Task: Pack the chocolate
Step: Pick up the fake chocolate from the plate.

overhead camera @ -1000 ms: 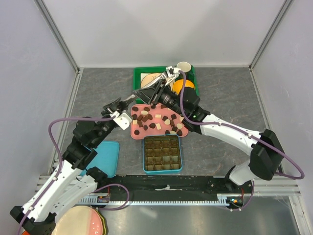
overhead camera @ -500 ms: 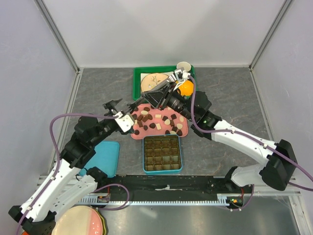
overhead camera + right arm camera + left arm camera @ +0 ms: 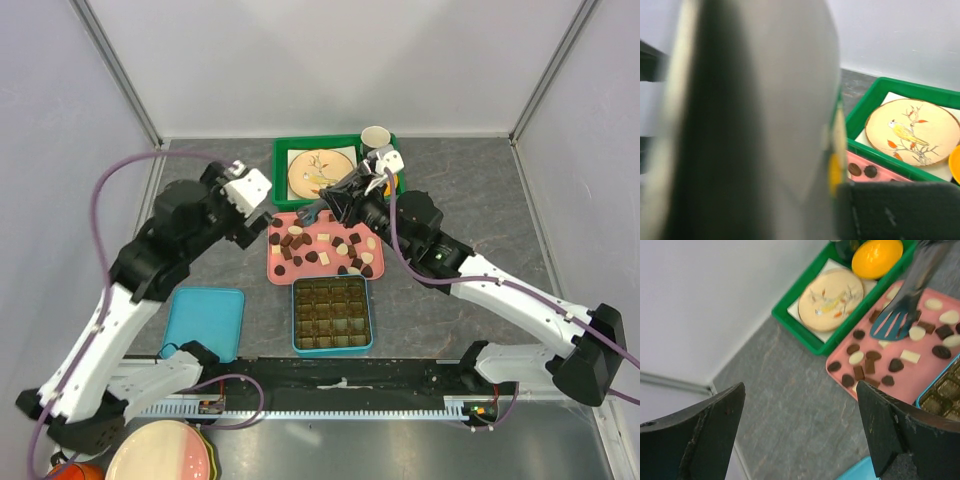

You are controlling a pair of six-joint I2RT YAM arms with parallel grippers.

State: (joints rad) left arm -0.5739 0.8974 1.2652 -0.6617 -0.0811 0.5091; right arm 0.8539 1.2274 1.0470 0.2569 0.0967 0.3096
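Observation:
The chocolate (image 3: 330,245), several small dark, light brown and cream pieces, lies on a pink tray (image 3: 275,266), also seen in the left wrist view as chocolate (image 3: 865,362). In front of it stands a teal compartment tin (image 3: 332,315). My right gripper (image 3: 347,206) (image 3: 835,195) is shut on a teal slotted spatula (image 3: 309,213) (image 3: 894,325), whose head hovers over the tray's far edge. Its handle (image 3: 755,125) fills the right wrist view as a grey blur. My left gripper (image 3: 265,216) (image 3: 800,390) is open with nothing in it, high over bare table left of the tray.
A green bin (image 3: 284,150) behind the tray holds a bird-painted plate (image 3: 315,172) (image 3: 912,131), an orange (image 3: 877,257) bowl and a cup (image 3: 375,136). A teal lid (image 3: 205,322) lies at front left. Plates (image 3: 160,452) are stacked below the rail.
My left gripper opened wide and turned. My right arm swung the spatula to the right, over the pink tray's far edge.

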